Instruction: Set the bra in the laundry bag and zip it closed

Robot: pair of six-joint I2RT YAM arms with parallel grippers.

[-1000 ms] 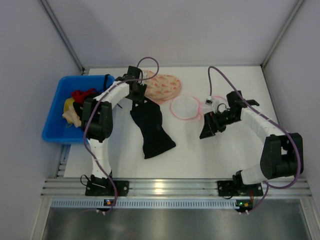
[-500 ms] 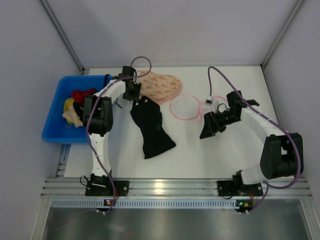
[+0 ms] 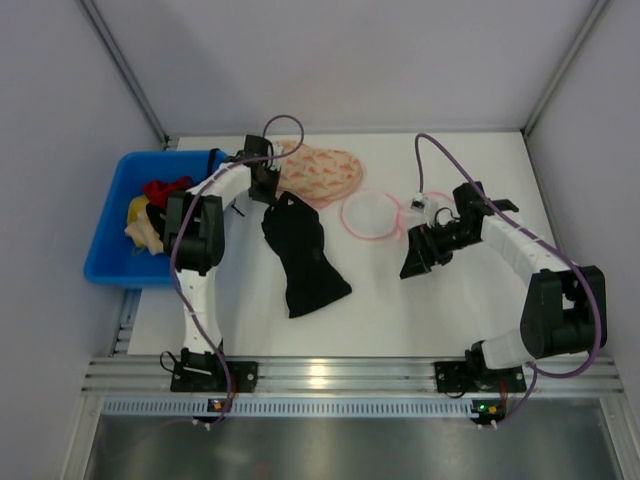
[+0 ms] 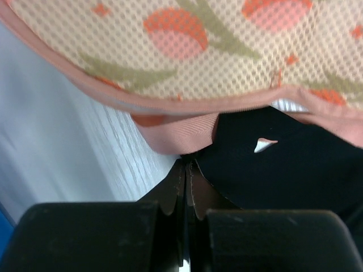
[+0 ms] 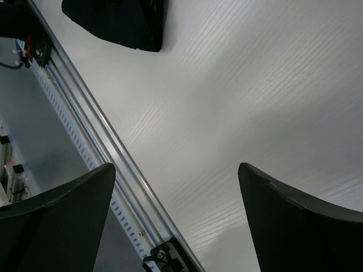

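Left gripper (image 4: 186, 171) first: we see its two dark fingers pressed together with no gap. The tips are down on the white table (image 3: 430, 320) at the upper corner of the bra (image 3: 305, 255), a long soft strip of plain black fabric. That corner meets the salmon rim of the peach-pink patterned heart-shaped cloth (image 3: 325, 170). Some black fabric is caught between the tips. We judge the corner is chosen because a thin edge pinches easily and lets the rest trail behind.

The bra lies flat between the arms, apart from the laundry bag (image 3: 372, 214), a small round pouch of translucent white mesh with a pink zip rim. Near that bag the right gripper (image 5: 176, 167) hovers empty over bare table, jaws wide, placed, we think, to steady the pouch.
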